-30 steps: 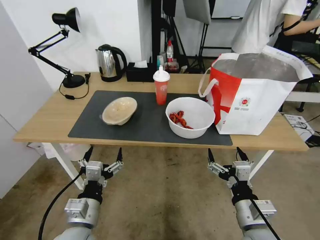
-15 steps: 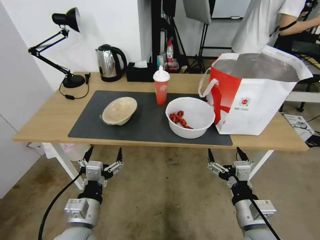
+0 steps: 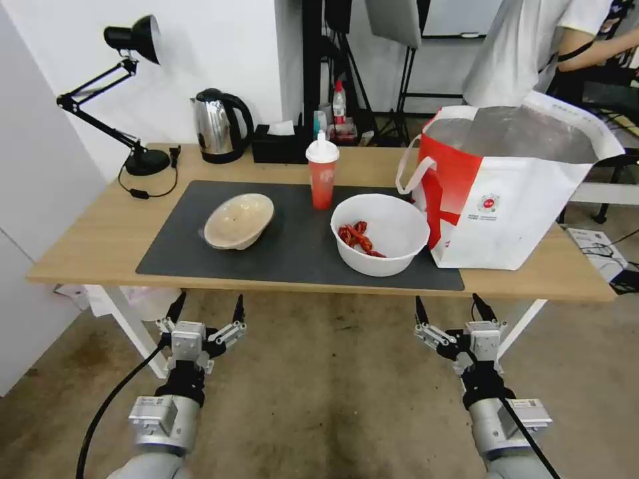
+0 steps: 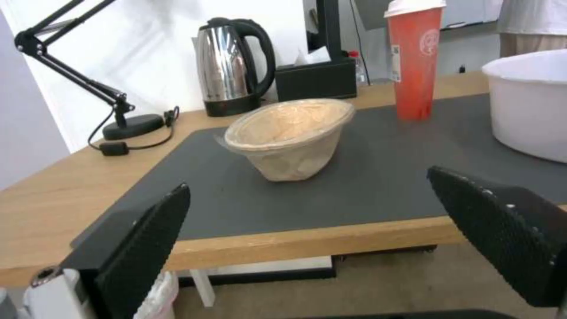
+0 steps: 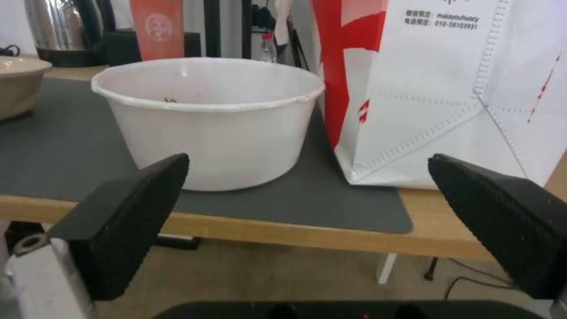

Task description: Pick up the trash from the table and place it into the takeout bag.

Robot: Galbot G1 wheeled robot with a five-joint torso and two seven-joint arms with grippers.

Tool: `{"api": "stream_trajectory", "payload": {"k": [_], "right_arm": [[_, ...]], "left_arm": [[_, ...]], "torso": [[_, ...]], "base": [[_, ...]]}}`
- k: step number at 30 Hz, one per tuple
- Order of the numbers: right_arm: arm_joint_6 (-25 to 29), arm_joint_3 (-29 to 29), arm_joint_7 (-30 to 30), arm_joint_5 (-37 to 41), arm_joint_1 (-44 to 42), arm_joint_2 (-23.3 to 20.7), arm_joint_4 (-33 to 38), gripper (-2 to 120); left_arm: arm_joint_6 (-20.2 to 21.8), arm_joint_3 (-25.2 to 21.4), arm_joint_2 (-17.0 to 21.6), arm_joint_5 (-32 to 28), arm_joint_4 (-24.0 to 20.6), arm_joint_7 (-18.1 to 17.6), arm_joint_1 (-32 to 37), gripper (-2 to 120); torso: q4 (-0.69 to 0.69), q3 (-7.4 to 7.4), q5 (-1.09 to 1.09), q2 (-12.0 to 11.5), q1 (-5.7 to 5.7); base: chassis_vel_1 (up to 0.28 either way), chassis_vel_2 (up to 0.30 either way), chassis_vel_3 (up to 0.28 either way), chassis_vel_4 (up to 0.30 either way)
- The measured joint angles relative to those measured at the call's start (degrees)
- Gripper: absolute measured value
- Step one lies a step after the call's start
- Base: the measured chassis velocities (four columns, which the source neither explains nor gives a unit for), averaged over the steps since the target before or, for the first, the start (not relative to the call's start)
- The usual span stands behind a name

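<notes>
The table (image 3: 86, 253) is carrying all three pieces of trash on its dark grey mat (image 3: 299, 256), which is serving here as the landmark; the beige shallow bowl (image 3: 238, 221) is sitting tilted on the mat's left half, the red cup with white lid (image 3: 322, 171) is standing upright near the mat's far edge at about its middle, and the large white plastic bowl (image 3: 379, 234) with red scraps (image 3: 358, 238) is resting on the mat's right half; the takeout bag (image 3: 512, 193) is standing upright with its mouth open at the mat's right end, just beside the white bowl. Beyond the mat's far edge a steel kettle (image 3: 218, 126) and a black tissue box (image 3: 279, 144) are standing, and a black desk lamp (image 3: 133, 93) is standing off its far left corner.

The left gripper (image 3: 206, 311) is hanging below the mat's near edge, in front of the beige bowl, with its fingers spread wide and holding nothing; the right gripper (image 3: 451, 309) is hanging below the near edge as well, in front of the gap between white bowl and bag, its fingers likewise spread apart and empty.
</notes>
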Motion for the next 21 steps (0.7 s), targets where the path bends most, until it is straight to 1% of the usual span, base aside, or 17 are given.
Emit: {"api": "stream_trajectory", "payload": {"k": [18, 19, 21], "right_arm": [[0.0, 0.0, 0.0, 0.0, 0.0, 0.0, 0.0, 100], [0.0, 0.0, 0.0, 0.0, 0.0, 0.0, 0.0, 100], [0.0, 0.0, 0.0, 0.0, 0.0, 0.0, 0.0, 100]], "left_arm": [[-0.1, 0.0, 0.0, 0.0, 0.1, 0.0, 0.0, 100], [-0.7, -0.1, 0.0, 0.0, 0.4, 0.0, -0.1, 100], [-3.7, -0.5, -0.2, 0.0, 2.1, 0.0, -0.4, 100]], "torso": [[0.00, 0.00, 0.00, 0.0, 0.00], [0.00, 0.00, 0.01, 0.0, 0.00], [0.00, 0.00, -0.01, 0.0, 0.00]], "base": [[0.000, 0.000, 0.000, 0.000], [0.000, 0.000, 0.000, 0.000], [0.000, 0.000, 0.000, 0.000]]}}
